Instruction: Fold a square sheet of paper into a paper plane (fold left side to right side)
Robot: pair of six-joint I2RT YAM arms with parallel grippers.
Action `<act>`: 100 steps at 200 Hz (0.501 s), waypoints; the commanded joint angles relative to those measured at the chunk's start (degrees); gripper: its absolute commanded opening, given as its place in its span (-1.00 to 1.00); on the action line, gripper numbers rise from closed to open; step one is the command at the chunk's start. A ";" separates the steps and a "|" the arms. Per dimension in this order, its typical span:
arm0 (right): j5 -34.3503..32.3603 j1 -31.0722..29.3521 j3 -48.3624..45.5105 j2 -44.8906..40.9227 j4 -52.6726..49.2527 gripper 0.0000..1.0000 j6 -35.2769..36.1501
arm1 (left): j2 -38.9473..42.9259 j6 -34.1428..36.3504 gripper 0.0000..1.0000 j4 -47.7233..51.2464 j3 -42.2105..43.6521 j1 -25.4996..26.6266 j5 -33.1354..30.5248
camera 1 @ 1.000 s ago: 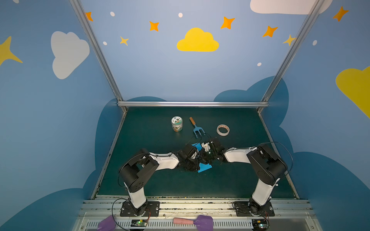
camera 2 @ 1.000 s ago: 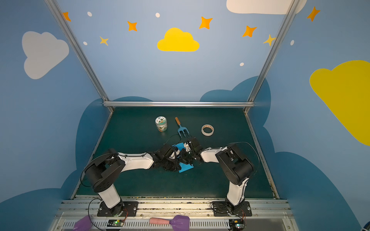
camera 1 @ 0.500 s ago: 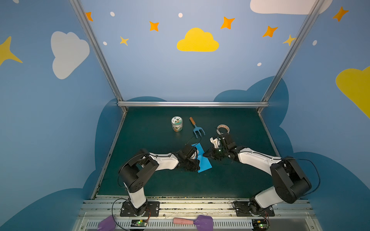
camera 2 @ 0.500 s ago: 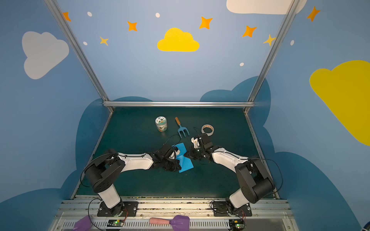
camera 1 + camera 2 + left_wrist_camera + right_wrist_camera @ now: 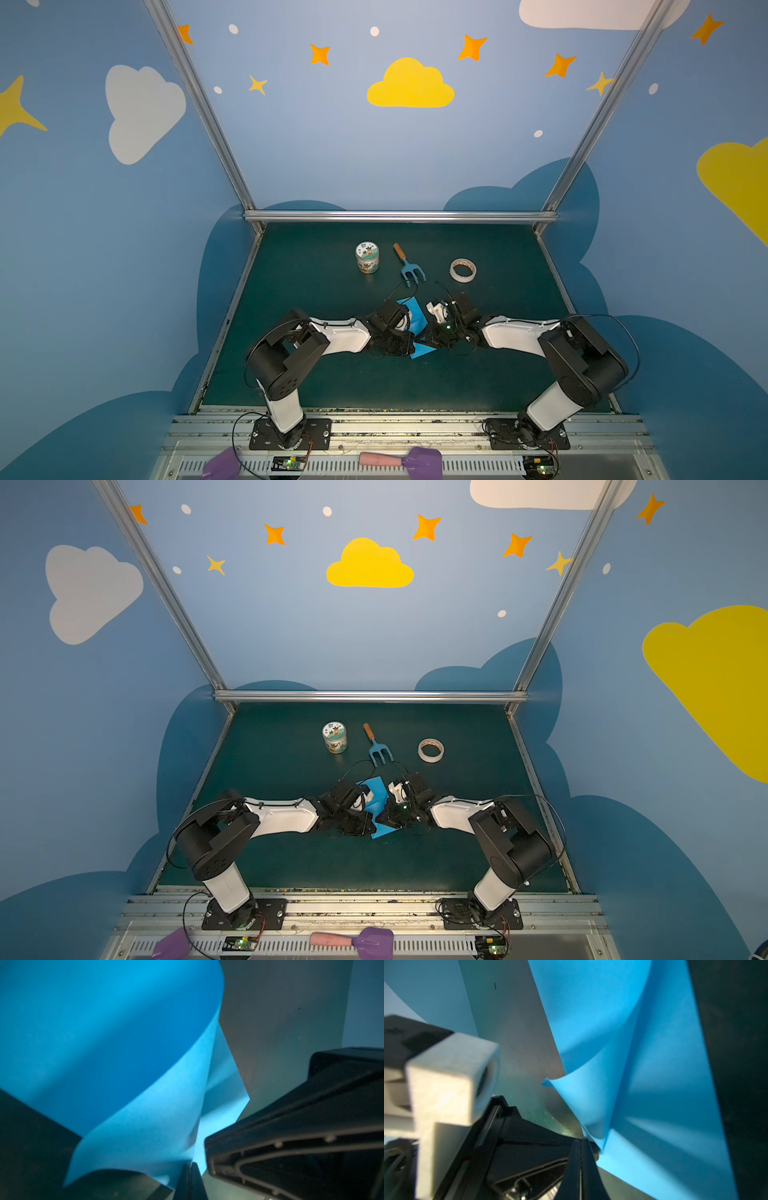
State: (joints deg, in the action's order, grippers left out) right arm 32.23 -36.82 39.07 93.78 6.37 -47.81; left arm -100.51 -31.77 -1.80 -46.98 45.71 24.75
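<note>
1. Lying on the dark green table (image 5: 415, 386), just below centre in both top views, wedged between the two grippers: square sheet of paper (image 5: 415, 313).
2. Showing bright sky-blue, creased and partly lifted, one flap curling upward, a pointed corner poking out lower down.
3. Pinching its edge at bottom centre, jaws pressed together: left gripper (image 5: 190, 1167).
4. Clamping a folded edge likewise, jaws together, lower middle: right gripper (image 5: 580, 1145).

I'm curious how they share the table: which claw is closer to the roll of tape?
Right. The right gripper pinches the blue paper in front of the tape roll; the left gripper grips the same paper farther left.
</note>
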 commanded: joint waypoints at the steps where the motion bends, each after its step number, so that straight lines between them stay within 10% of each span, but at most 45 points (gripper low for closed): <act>1: -0.35 -0.27 0.70 1.52 2.23 -1.00 -0.70 | -1.71 0.89 -0.93 3.12 1.55 0.24 -1.11; 100: -1.94 3.59 -2.83 7.37 6.25 -1.00 0.41 | -1.87 1.36 -0.93 3.45 1.54 0.24 -0.43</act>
State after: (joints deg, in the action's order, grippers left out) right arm 32.62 -34.50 38.04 99.11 12.97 -47.94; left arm -100.51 -31.73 -1.80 -46.98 45.71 24.95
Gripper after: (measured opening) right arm 0.047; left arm 0.047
